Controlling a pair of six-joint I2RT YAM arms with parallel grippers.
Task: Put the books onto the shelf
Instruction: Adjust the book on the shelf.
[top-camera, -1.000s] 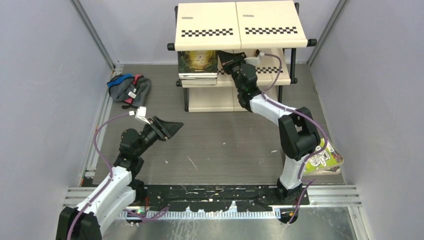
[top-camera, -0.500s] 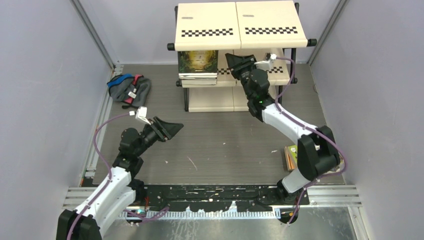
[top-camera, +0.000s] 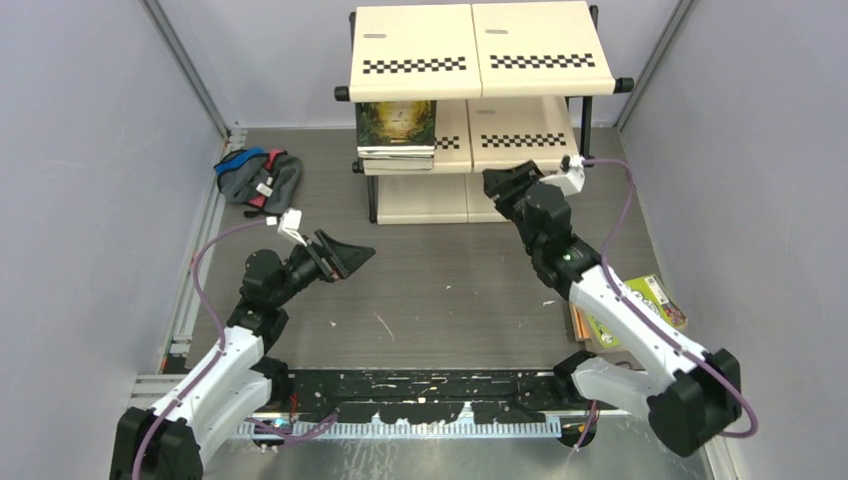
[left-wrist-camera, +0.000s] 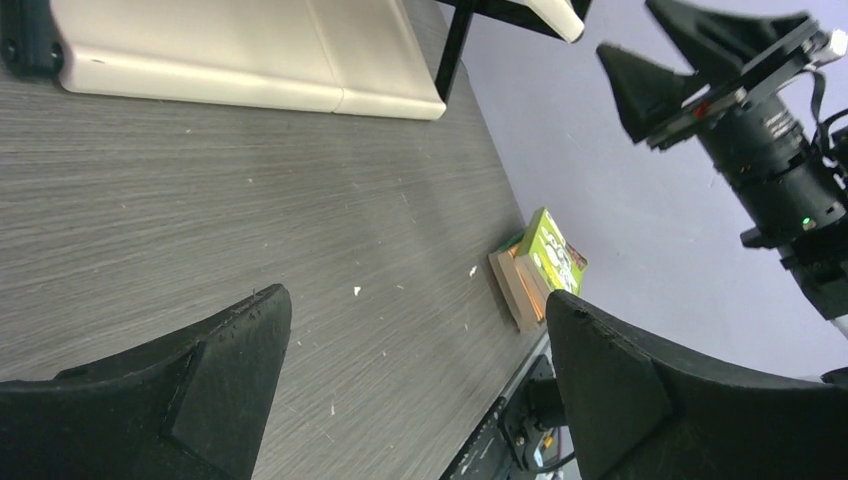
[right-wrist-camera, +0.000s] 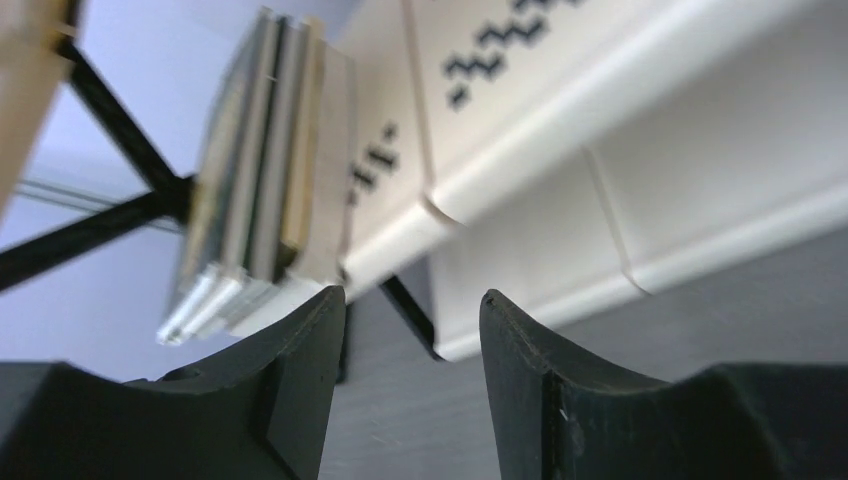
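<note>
Several books (top-camera: 396, 130) on shelf (top-camera: 478, 40), middle tier

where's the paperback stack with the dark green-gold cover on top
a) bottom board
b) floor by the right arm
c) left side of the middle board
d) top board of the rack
c: the green-gold-topped stack of paperbacks lies on the middle board of the cream checkered rack, at its left end.

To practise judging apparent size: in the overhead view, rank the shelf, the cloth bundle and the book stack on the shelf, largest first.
Largest: the shelf.
Then the cloth bundle and the book stack: about alike, and the raised stack sits nearer the camera, so unranked.
</note>
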